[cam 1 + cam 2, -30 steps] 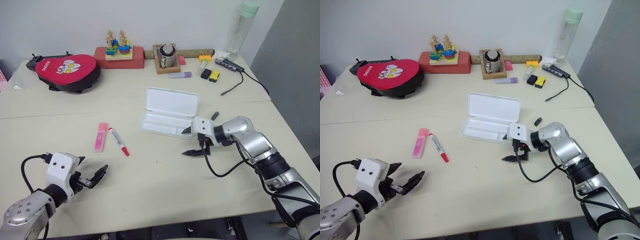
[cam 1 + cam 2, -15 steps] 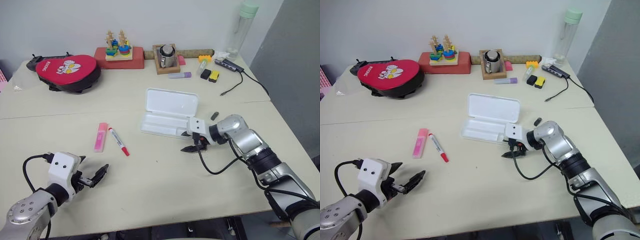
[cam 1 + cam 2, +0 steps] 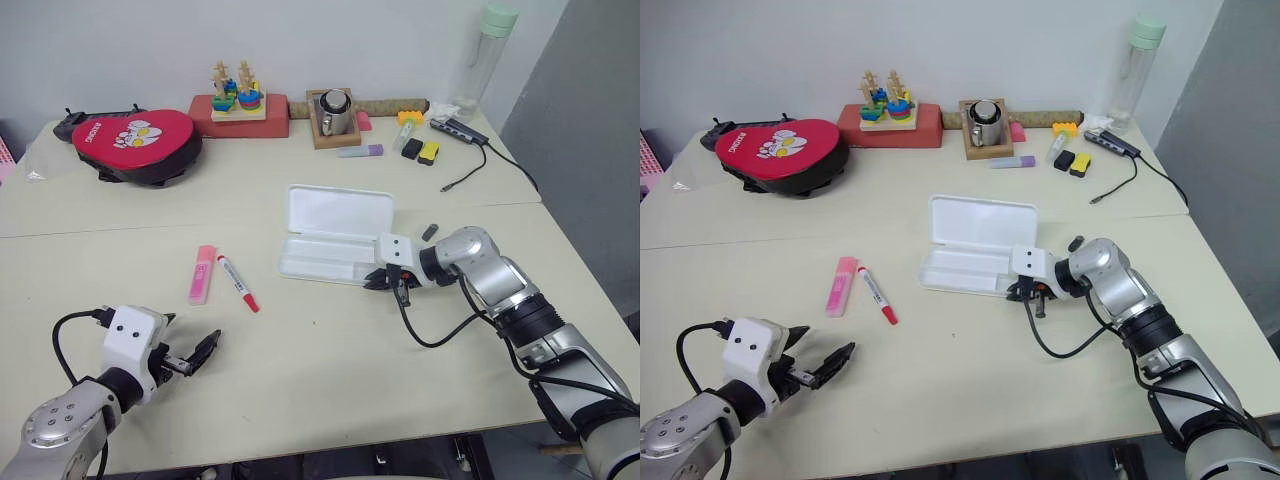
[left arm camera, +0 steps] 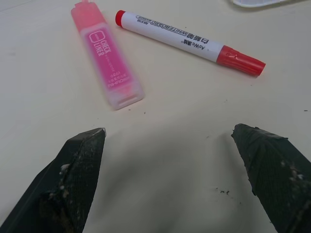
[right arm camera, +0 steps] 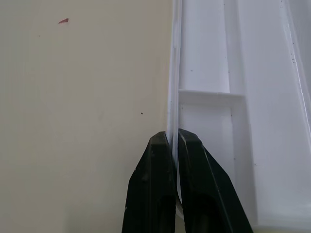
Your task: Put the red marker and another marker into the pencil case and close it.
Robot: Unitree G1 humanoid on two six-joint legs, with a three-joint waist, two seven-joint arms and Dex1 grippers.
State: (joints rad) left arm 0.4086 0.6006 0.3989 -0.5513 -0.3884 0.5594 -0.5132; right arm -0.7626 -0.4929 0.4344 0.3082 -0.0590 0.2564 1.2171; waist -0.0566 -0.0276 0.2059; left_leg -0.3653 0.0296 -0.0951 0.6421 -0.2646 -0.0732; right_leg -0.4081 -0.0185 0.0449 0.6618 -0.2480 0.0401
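The white pencil case (image 3: 338,214) lies open mid-table, lid up behind its divided tray (image 5: 252,97). My right gripper (image 3: 379,281) is shut on the tray's near right rim; in the right wrist view its black fingers (image 5: 155,194) pinch the thin wall. The red marker (image 3: 237,283) and the pink highlighter (image 3: 202,274) lie side by side on the table left of the case, apart from it. My left gripper (image 3: 192,356) hovers open near the front left; in its wrist view both the red marker (image 4: 189,42) and the highlighter (image 4: 107,73) lie just beyond the spread fingertips.
Along the back stand a red pouch (image 3: 135,142), a wooden stacking toy (image 3: 236,95), a cup in a wooden tray (image 3: 333,113), a purple highlighter (image 3: 360,151), a bottle (image 3: 485,55) and a cabled hub (image 3: 460,131). A small black piece (image 3: 429,232) lies right of the case.
My right gripper has closed onto the case's near rim, and the case has slid slightly to the left. The left gripper stays open in place.
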